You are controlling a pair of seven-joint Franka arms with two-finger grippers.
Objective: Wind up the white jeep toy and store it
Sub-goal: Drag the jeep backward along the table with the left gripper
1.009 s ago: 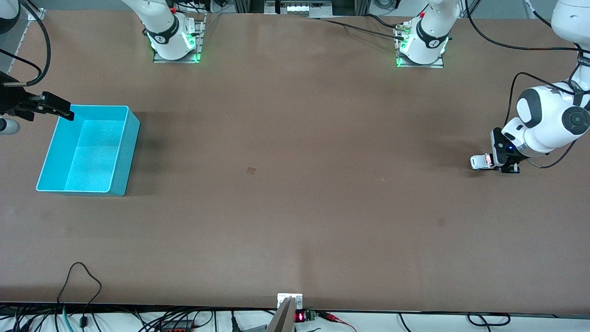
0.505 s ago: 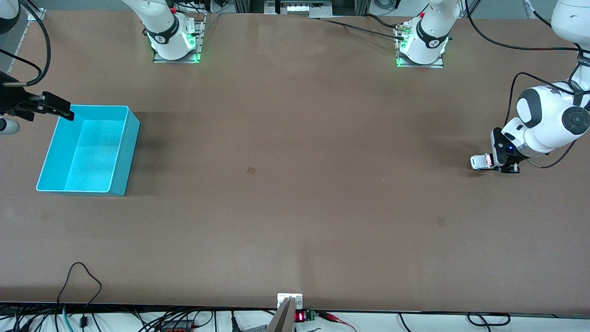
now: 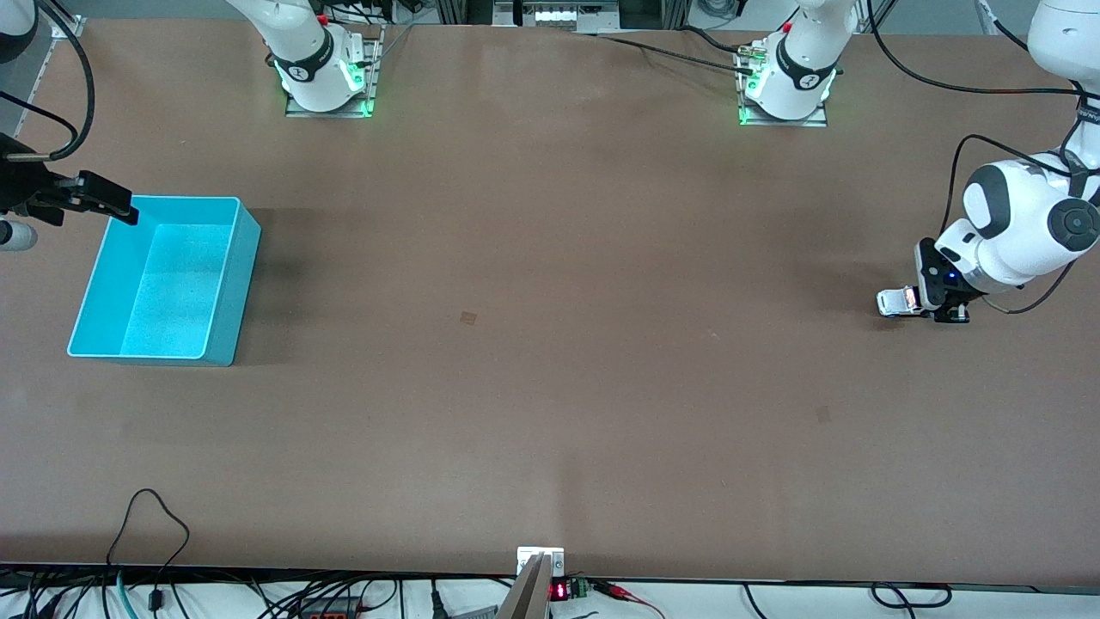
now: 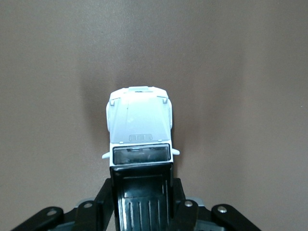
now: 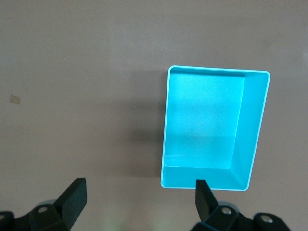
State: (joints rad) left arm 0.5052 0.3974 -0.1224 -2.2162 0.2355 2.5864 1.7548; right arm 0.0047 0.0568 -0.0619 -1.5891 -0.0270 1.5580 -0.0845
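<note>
The white jeep toy [image 3: 894, 302] sits on the table at the left arm's end, white hood and black roof. My left gripper [image 3: 932, 305] is down at the table and shut on the jeep's black rear part; in the left wrist view the jeep [image 4: 138, 125] points away from the fingers [image 4: 107, 195], which press on both of its sides. The turquoise bin [image 3: 163, 279] stands empty at the right arm's end. My right gripper [image 3: 116, 206] is open and empty, hovering over the bin's corner; the bin also shows in the right wrist view [image 5: 214, 127].
A small brown patch [image 3: 468, 317] lies near the table's middle. Both arm bases stand along the table edge farthest from the front camera. Cables hang along the edge nearest to it.
</note>
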